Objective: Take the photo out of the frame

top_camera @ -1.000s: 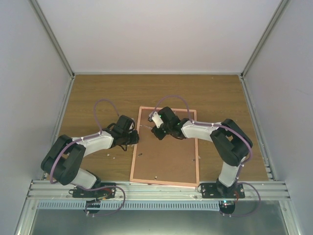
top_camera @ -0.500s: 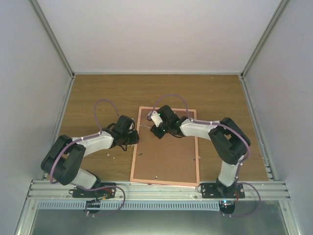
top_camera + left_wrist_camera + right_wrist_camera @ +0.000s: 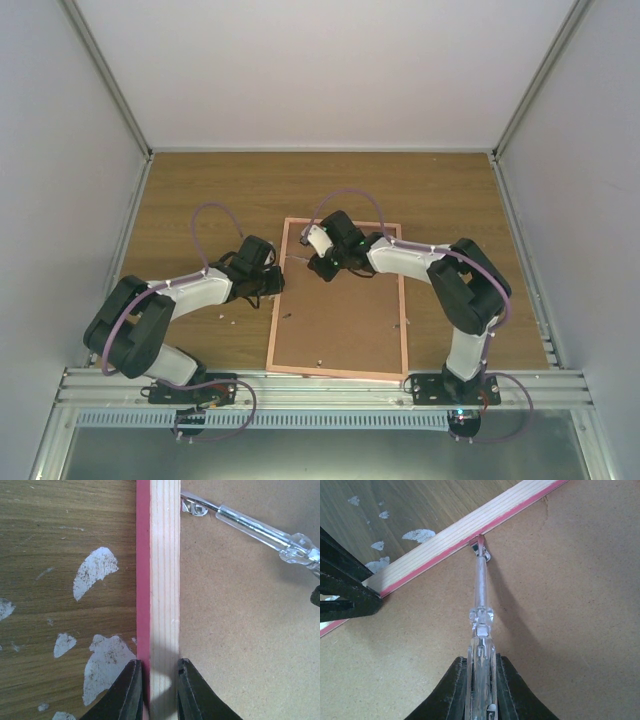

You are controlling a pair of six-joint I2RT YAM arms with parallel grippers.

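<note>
The pink-red frame (image 3: 340, 330) lies face down on the table, its brown fibreboard back up. The photo is hidden under that back. My left gripper (image 3: 272, 281) is shut on the frame's left rail (image 3: 164, 580), one finger on each side of it (image 3: 159, 680). My right gripper (image 3: 320, 262) is shut on a clear-handled screwdriver (image 3: 481, 605) over the back's far-left part. The screwdriver's tip rests on a small metal tab (image 3: 482, 550) at the inner edge of the left rail (image 3: 470, 527). The tab (image 3: 194, 507) and the screwdriver (image 3: 250, 527) also show in the left wrist view.
The wooden table (image 3: 200, 195) has white chipped patches (image 3: 95, 570) beside the frame. More small tabs sit on the back near the left edge (image 3: 287, 317), the near edge (image 3: 318, 361) and the right edge (image 3: 403, 322). Grey walls enclose the table on three sides.
My right gripper has shifted slightly toward the far left with the screwdriver. The left arm and the frame have not moved.
</note>
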